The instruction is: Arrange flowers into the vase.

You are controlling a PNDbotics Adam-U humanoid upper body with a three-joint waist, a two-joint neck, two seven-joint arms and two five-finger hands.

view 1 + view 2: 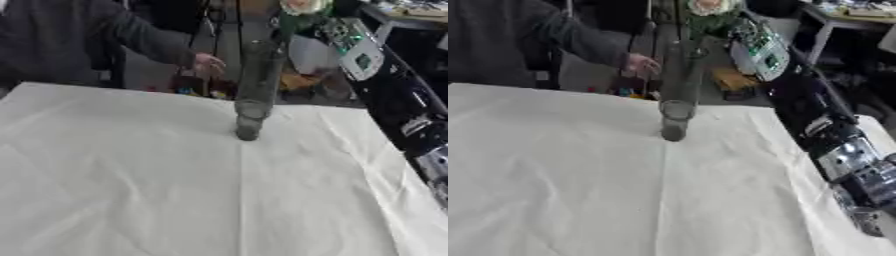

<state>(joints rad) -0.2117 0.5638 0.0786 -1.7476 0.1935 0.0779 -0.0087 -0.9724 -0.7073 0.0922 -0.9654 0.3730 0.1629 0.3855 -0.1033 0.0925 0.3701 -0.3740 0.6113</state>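
A tall clear glass vase (254,95) stands upright on the white tablecloth (131,190), near the far middle of the table. A pale flower (709,6) with green leaves hangs at the top edge, just above and to the right of the vase's mouth. My right arm runs up from the lower right, and my right hand (756,47) is beside the flower's leaves, shut on the stem. Most of the stem is hidden among the leaves and behind the glass. My left hand shows in neither view.
A person in a dark sleeve stands behind the table at the upper left, with a bare hand (208,64) held just left of the vase. Cluttered shelves and boxes (302,80) lie beyond the table's far edge.
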